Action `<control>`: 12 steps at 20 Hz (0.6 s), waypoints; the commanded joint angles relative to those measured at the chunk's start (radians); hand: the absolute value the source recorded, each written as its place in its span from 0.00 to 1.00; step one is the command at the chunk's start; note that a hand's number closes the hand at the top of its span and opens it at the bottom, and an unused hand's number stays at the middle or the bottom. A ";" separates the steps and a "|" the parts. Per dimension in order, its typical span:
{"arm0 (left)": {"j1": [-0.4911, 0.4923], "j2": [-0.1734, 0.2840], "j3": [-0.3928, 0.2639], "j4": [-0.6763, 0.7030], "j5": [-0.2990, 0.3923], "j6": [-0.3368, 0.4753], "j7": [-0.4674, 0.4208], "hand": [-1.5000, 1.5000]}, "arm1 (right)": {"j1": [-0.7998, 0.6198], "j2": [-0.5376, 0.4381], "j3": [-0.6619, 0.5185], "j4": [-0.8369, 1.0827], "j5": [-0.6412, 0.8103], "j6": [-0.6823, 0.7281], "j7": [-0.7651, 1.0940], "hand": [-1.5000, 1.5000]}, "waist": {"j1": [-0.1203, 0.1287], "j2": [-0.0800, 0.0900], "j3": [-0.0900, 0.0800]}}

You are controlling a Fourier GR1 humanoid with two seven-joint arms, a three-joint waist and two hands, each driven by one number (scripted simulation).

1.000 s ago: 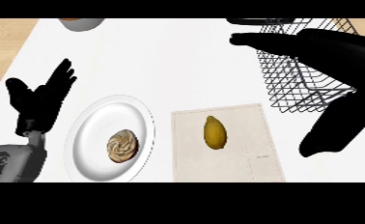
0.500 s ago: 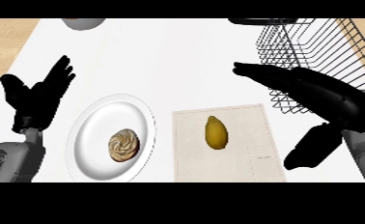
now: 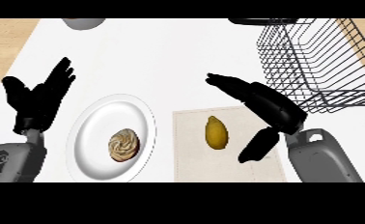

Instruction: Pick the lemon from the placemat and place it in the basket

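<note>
Lemon [image 3: 216,132] lying lengthwise up the placemat [image 3: 228,146], right robot hand [image 3: 267,107] open beside it

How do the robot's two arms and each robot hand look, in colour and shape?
Both forearms are grey, blocky casings. The left robot hand and the right robot hand are black all over, with slim fingers and a thumb. No cables show.

We find no legible text, label, brand, number or sign on any surface in view. The placemat [image 3: 235,170] carries a few faint dark specks near its right edge, close to the near side; we cannot read them as characters.
</note>
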 commanded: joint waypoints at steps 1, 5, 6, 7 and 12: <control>0.014 0.005 0.011 -0.054 -0.007 -0.018 0.040 0.50 | -0.052 0.086 0.040 0.184 0.121 -0.090 -0.086 0.00 | 0.005 0.000 0.000; -0.032 0.014 0.062 0.054 -0.010 -0.062 -0.009 0.50 | 0.000 0.042 0.047 0.114 0.153 -0.013 -0.035 0.00 | -0.007 -0.001 -0.001; 0.028 -0.058 -0.002 0.011 -0.070 -0.002 -0.050 0.50 | -0.045 0.055 0.041 0.257 0.185 -0.053 -0.123 0.00 | 0.000 0.000 0.000; -0.029 -0.015 0.046 0.031 -0.021 -0.046 -0.001 0.50 | -0.016 0.092 0.089 0.229 0.220 -0.067 -0.066 0.00 | -0.003 -0.001 0.000; 0.007 -0.071 0.023 -0.044 -0.076 -0.001 0.039 0.50 | -0.078 0.118 0.056 0.324 0.277 -0.044 -0.095 0.00 | 0.000 -0.001 0.000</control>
